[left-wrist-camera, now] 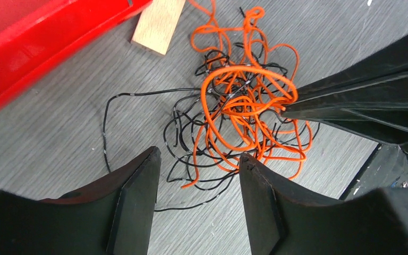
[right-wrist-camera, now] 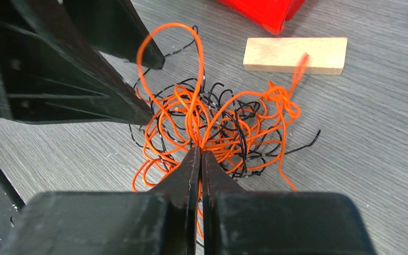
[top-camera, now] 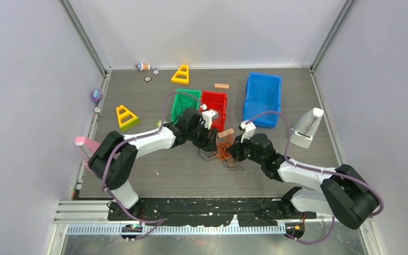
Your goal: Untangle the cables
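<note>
The cables [left-wrist-camera: 244,106] are one tangled clump of thin orange and black strands on the grey table, also seen in the top view as cables [top-camera: 223,154] and in the right wrist view as cables [right-wrist-camera: 218,127]. My right gripper [right-wrist-camera: 200,151] is shut on orange strands in the middle of the clump; its black fingers [left-wrist-camera: 319,106] reach in from the right in the left wrist view. My left gripper [left-wrist-camera: 199,156] hangs open at the left edge of the clump, with only loose strand ends between its fingers and nothing gripped. Both grippers [top-camera: 220,143] meet at the table's middle.
A wooden block [right-wrist-camera: 295,54] lies just beyond the clump, beside a red bin [top-camera: 214,106]. A green bin [top-camera: 183,102], a blue bin [top-camera: 262,98], two yellow triangle pieces [top-camera: 126,117], another small block [top-camera: 221,85] and small toys [top-camera: 143,67] lie further back.
</note>
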Motion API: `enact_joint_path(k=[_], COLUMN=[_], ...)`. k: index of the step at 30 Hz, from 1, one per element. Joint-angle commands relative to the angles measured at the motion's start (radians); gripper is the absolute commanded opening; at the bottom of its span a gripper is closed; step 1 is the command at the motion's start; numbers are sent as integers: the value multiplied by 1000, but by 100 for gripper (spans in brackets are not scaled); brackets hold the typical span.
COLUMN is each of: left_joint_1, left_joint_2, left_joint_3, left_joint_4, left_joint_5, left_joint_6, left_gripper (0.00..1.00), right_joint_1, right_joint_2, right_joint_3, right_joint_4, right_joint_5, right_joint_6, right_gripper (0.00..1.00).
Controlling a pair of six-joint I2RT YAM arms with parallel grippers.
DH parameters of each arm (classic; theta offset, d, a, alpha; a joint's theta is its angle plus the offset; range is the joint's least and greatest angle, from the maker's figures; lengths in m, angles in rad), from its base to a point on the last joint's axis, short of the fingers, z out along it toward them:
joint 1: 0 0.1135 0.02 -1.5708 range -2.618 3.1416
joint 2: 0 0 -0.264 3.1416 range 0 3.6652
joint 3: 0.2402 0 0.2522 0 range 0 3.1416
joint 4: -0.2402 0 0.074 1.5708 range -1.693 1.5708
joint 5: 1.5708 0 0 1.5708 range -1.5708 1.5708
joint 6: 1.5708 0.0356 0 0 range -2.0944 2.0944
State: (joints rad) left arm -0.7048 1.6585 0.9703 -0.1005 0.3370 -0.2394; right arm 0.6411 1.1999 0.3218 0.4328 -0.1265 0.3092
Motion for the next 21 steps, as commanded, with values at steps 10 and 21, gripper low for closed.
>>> enact_joint_path(k=[10,21], left_joint_1=[-19,-3], left_joint_2=[149,4], left_joint_3=[126,45], left_joint_4=[-5,-33], left_joint_5=[85,-205], left_joint_6=[-54,-24], left_gripper=[46,0], right_joint_1=[-1,-3], right_joint_2=[-56,-415], right_joint_3=[9,-110], right_joint_4=[55,-39], right_joint_5=[1,439], right_joint_6=[-3,21], right_gripper=[5,5])
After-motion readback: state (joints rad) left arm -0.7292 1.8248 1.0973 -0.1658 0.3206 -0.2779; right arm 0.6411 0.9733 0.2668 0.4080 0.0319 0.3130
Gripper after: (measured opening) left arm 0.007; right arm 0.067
